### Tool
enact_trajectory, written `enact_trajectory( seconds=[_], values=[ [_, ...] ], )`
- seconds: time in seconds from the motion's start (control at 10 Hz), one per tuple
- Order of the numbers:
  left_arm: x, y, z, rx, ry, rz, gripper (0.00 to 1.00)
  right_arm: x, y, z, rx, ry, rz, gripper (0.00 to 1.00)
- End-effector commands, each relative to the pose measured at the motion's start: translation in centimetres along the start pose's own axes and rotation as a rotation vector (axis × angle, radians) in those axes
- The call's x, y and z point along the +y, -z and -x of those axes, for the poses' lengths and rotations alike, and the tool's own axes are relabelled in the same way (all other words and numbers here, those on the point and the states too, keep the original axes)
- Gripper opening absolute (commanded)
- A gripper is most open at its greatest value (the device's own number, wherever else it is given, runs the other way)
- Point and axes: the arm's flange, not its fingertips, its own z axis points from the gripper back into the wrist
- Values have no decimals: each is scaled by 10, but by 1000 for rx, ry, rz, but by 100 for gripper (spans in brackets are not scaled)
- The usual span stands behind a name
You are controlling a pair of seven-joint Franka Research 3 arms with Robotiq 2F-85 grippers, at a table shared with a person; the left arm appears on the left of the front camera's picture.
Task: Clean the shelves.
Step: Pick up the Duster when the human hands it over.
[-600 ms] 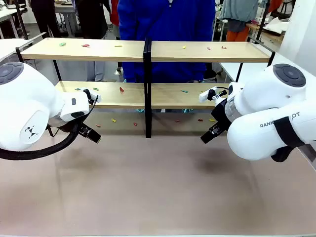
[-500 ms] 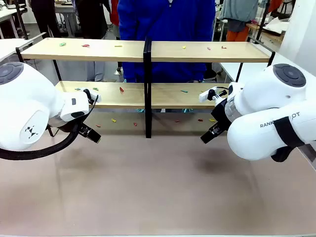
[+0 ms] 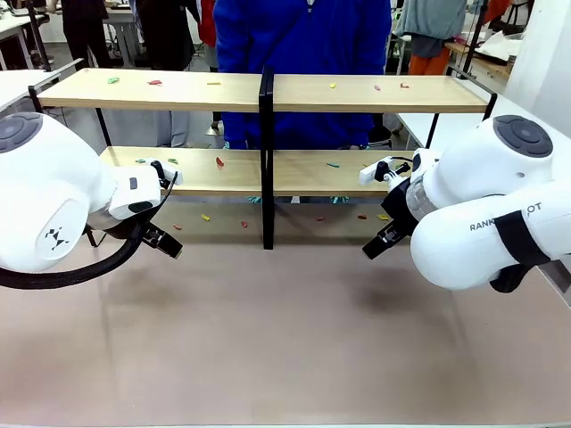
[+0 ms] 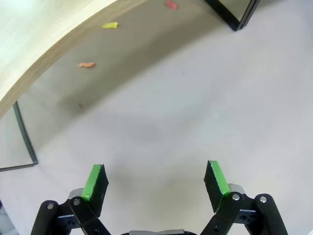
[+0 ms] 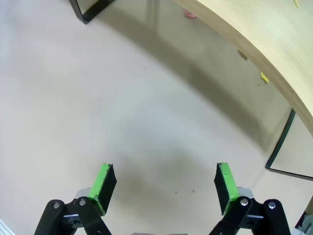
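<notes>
The shelves stand across the far half of the table: two pale wooden boards in a black frame with a central post. Small coloured scraps lie on both boards and on the table under the lower board. My left gripper hovers low over the table just in front of the lower board's left half. In the left wrist view it is open with nothing between its green pads. My right gripper mirrors it on the right. It is also open and holds nothing.
A person in a blue top stands behind the shelves. Under the lower board lie a yellow scrap, an orange scrap and a pink scrap. The table in front of the shelves is bare.
</notes>
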Motion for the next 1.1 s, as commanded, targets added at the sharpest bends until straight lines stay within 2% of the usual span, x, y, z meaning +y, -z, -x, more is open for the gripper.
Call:
enact_trajectory(
  seconds=[0.0, 0.7, 0.8, 1.0],
  values=[
    [0, 0, 0, 0, 1, 0, 100, 0, 0, 0, 0, 1, 0, 100],
    [0, 0, 0, 0, 0, 0, 100, 0, 0, 0, 0, 0, 0, 100],
    [1, -34, 10, -50, 61, 49, 100, -5, -28, 0, -22, -5, -31, 100],
    [7, -128, 43, -193, 175, 98, 100, -19, -111, 13, -120, -23, -10, 100]
  ],
)
